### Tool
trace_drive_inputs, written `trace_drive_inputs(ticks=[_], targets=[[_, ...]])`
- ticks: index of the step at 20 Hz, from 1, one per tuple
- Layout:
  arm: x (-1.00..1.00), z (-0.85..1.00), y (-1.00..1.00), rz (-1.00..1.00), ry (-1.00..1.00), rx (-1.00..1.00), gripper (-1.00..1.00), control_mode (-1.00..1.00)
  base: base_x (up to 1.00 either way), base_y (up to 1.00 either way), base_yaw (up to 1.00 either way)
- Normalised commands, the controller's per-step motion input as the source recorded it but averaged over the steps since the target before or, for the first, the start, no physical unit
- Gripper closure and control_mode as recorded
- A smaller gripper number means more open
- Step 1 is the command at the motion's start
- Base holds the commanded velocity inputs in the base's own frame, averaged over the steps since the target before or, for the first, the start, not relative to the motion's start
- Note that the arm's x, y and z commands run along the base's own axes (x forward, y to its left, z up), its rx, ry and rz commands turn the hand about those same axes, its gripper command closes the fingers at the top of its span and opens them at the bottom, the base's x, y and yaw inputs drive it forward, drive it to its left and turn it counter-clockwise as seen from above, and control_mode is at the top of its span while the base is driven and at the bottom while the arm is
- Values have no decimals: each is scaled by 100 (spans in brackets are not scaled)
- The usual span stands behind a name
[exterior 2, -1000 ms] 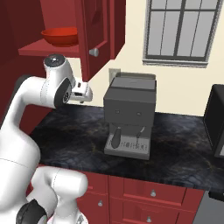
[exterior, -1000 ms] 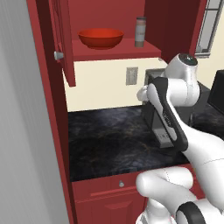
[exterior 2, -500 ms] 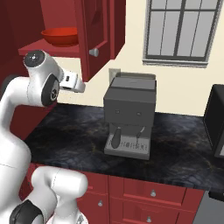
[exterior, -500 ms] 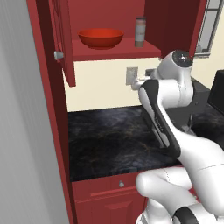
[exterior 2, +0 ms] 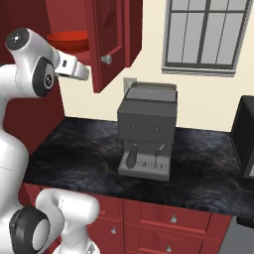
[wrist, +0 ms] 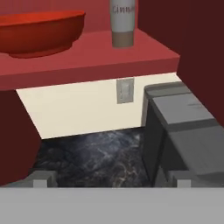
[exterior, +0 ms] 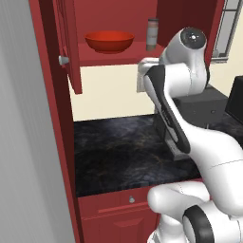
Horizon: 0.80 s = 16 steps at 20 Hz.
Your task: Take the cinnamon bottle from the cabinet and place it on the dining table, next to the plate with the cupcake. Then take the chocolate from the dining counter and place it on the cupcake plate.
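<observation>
Two things stand on the red shelf (exterior: 118,54) of the open upper cabinet (exterior: 57,71): a wide red bowl (exterior: 108,41) toward the upper middle of the left base view, and the cinnamon bottle (exterior: 152,33) upright to its right, apart from it. In the hand view we see the bottle (wrist: 122,22) at the top centre, its label partly cut off by the frame edge, with the bowl (wrist: 39,31) at the upper left.

We see our white arm rise from the lower right of the left base view and bend up toward the shelf. In the right base view our hand reaches from the upper left toward the cabinet door. Our gripper (wrist: 111,183) shows as two small grey finger tips (wrist: 40,183) at the bottom of the hand view, spread wide apart and grasping nothing, well short of the bottle.

Below the shelf, a cream wall carries a wall outlet (wrist: 125,90). A dark marbled counter (exterior 2: 89,158) runs across the lower half of the right base view. A grey coffee machine (exterior 2: 149,130) stands on it at the centre, under a window (exterior 2: 211,37) in the upper right.
</observation>
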Motion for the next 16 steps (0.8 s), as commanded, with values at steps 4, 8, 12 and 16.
trace_drive_inputs(ticks=[4, 8, 12, 16], targets=[[27, 39, 0, 0, -45, 0, -100, -100, 0, 0, 0], [45, 32, 0, 0, -44, 0, -100, -100, 0, 0, 0], [52, 56, 9, -3, -10, 0, -100, -100, 0, 0, 0], [48, 70, 6, -4, 6, 0, -100, -100, 0, 0, 0]])
